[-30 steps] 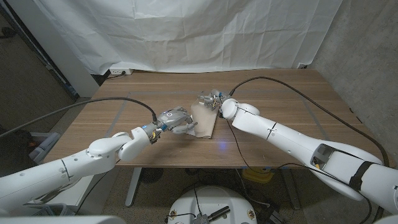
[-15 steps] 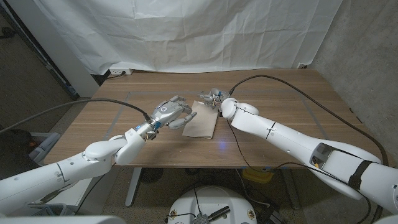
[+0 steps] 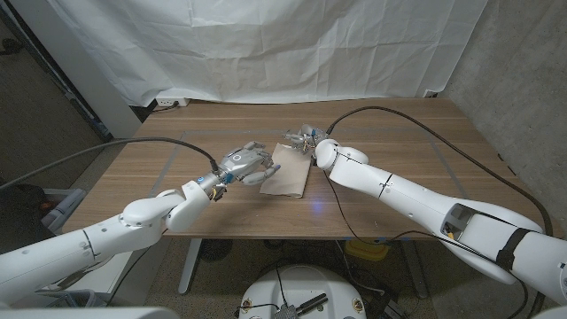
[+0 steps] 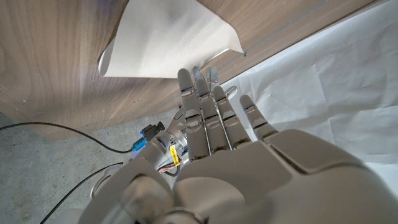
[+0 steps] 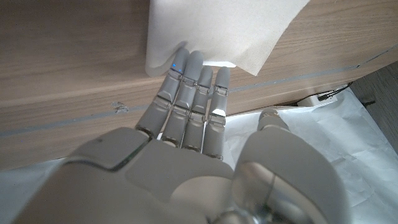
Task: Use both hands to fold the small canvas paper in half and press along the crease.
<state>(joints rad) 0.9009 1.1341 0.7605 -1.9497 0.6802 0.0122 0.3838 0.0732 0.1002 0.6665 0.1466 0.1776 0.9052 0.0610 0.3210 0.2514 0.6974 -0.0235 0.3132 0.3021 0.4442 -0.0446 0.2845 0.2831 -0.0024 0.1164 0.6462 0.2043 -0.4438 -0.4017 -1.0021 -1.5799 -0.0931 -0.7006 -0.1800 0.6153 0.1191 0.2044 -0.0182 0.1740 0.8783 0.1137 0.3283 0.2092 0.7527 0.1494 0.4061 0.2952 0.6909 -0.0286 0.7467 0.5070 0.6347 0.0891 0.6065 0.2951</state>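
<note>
The small tan canvas paper point(image 3: 289, 175) lies on the wooden table point(image 3: 399, 142), one edge slightly lifted in the left wrist view point(image 4: 168, 34). My left hand point(image 3: 246, 163) is at the paper's left edge with fingers spread and nothing in them; its thumb tip reaches over the edge of the sheet. My right hand point(image 3: 306, 142) is at the paper's far edge. Its straight fingers point(image 5: 194, 70) touch the edge of the paper point(image 5: 217, 25).
White cloth point(image 3: 266, 44) hangs behind the table. Faint tape lines point(image 3: 168, 155) mark a rectangle on the tabletop. Black cables point(image 3: 407, 124) run from both arms across the table. Open tabletop lies to the far left and far right.
My left hand has come off the paper's left edge, risen and moved a little away from me, its fingers opening out. My right hand has stayed at the far edge.
</note>
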